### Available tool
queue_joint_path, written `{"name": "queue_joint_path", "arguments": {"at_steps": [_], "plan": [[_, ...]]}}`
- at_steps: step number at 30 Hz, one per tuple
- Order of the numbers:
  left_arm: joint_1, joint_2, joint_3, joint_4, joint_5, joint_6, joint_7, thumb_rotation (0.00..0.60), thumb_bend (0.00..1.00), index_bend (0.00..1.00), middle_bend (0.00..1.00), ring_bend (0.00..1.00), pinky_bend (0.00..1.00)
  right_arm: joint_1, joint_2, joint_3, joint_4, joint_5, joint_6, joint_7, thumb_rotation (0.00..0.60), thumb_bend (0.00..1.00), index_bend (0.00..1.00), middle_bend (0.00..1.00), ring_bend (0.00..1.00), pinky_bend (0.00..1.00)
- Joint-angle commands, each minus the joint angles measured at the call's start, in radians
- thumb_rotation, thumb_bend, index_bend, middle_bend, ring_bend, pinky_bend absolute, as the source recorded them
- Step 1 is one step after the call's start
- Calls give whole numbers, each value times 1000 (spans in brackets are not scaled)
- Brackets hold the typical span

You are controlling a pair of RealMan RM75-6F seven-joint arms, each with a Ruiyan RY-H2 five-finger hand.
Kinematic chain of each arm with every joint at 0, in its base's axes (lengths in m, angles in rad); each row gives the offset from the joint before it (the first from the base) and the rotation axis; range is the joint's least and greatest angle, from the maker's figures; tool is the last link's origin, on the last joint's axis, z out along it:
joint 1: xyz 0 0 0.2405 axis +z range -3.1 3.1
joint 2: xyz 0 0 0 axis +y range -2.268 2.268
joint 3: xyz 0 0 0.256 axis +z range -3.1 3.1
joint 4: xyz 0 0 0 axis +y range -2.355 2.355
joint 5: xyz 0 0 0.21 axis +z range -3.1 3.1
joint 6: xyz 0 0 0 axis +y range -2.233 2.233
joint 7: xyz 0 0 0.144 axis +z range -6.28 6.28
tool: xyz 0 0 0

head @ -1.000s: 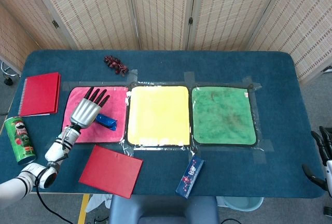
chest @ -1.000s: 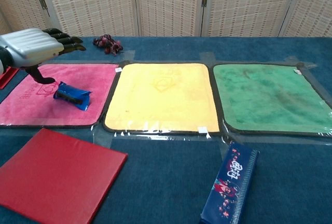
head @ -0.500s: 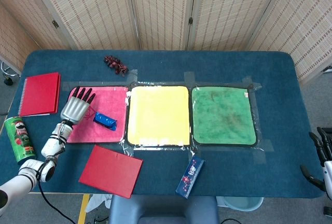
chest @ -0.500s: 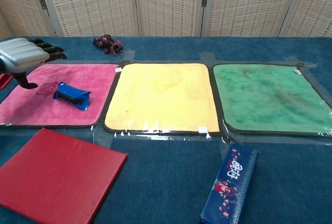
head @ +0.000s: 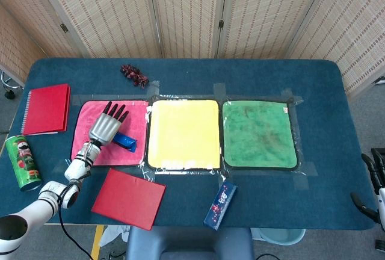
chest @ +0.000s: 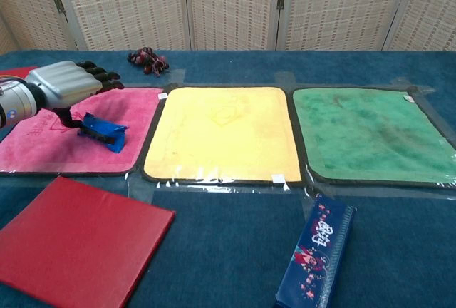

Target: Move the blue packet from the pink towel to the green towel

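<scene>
Blue packet (head: 125, 142) lies on the pink towel (head: 87, 151), toward that towel's right side, not lifted. Left hand (head: 107, 127) hovers low over the packet's left end; in the chest view the hand (chest: 65, 87) sits above and just left of the packet (chest: 103, 130), thumb reaching down at the packet's near-left edge, other fingers (chest: 105, 80) stretched forward and apart. No clear grip shows: the packet rests flat on the cloth and the fingers do not close around it. Whether the thumb touches the packet cannot be told. Right hand (head: 376, 182) shows only at the far right edge of the head view, off the bench, dark fingers partly cut off; whether they are spread or curled cannot be told. Three towels lie taped in a row on the blue bench (head: 325, 91): pink at left, yellow towel (head: 183, 133) in the middle, green towel (head: 258, 133) at right, well apart from the packet. Also on the bench: a red notebook (head: 47, 109) left of the pink towel, a red folder (head: 128, 198) near the front edge, a green snack can (head: 20, 162) at far left, a dark blue box (head: 220, 204) in front of the gap between yellow and green, and a bunch of dark red grapes (head: 134, 75) behind the pink towel.
</scene>
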Motion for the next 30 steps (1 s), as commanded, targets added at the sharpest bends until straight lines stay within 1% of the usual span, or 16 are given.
{"name": "queue_joint_path", "arguments": {"at_steps": [1, 8, 20, 26, 30], "plan": [[-6, 8, -9, -50, 4, 15, 1, 600, 327, 0, 0, 0, 15, -1, -1, 0, 3, 0, 1, 3, 600, 317, 0, 0, 69, 0], [-21, 24, -23, -169, 4, 33, 40, 600, 327, 0, 0, 0, 15, -2, -6, 0, 10, -4, 6, 12, 600, 318, 0, 0, 70, 0], [-50, 39, -68, -348, -19, 67, 112, 600, 327, 0, 0, 0, 15, -13, -7, 0, 20, -5, 23, 25, 600, 318, 0, 0, 71, 0], [-31, 101, -68, -444, -10, 118, 120, 600, 329, 0, 0, 0, 16, -13, -9, 0, 26, -8, 24, 31, 600, 317, 0, 0, 72, 0], [-2, 164, -47, -514, -10, 133, 126, 600, 330, 0, 0, 0, 15, -11, -12, 0, 31, -12, 23, 36, 600, 317, 0, 0, 72, 0]]}}
